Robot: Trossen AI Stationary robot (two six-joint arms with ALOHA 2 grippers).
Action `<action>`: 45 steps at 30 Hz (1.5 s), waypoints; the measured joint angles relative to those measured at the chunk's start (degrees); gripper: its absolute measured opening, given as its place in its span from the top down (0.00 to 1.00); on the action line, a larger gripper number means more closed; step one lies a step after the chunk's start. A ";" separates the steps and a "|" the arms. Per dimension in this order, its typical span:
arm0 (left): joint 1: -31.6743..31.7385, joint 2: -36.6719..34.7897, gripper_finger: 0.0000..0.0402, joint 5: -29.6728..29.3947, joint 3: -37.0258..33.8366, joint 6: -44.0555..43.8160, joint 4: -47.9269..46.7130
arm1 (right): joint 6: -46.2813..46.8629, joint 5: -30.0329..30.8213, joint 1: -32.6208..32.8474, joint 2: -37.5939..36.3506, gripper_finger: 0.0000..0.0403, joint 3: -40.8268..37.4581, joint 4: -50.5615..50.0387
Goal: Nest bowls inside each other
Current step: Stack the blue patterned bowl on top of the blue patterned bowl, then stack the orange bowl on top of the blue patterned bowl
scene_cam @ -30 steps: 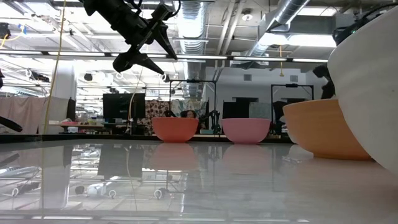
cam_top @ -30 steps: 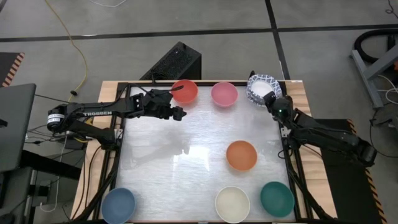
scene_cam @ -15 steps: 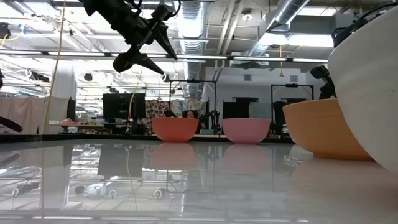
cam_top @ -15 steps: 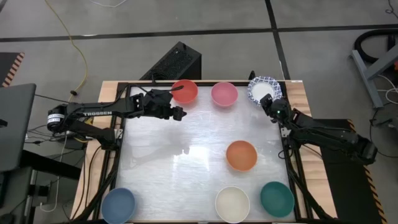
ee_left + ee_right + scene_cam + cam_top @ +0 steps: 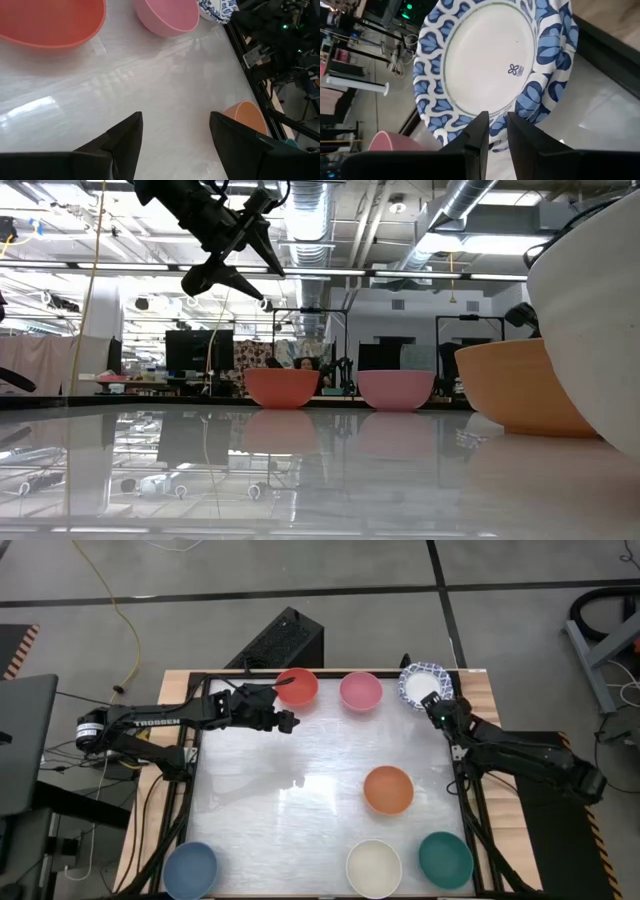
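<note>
at the far corner, the right claw (image 5: 494, 131) pinches a glossy blue-patterned bowl (image 5: 490, 60).

In the low view the cream bowl (image 5: 600, 320) is cut off at 3 o'clock and hides part of the orange bowl (image 5: 515, 385). In the high view the blue bowl (image 5: 190, 871) is cut at 6 o'clock. How many patterned bowls (image 5: 492, 62) are stacked cannot be told.
</note>
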 joint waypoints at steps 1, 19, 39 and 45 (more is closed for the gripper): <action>0.00 0.00 0.45 0.01 0.00 0.00 -0.01 | 0.22 -0.02 0.04 0.29 0.78 0.00 0.32; 0.00 0.00 0.45 0.68 0.00 2.69 -0.01 | -4.56 -1.50 2.27 0.41 0.78 0.00 14.25; 0.02 0.00 0.45 -6.58 0.00 34.02 -4.33 | -29.49 -26.91 15.82 0.40 0.78 0.00 35.72; 0.15 0.38 0.45 -9.01 0.00 40.77 -5.23 | -33.11 -26.77 21.26 0.40 0.78 0.02 37.31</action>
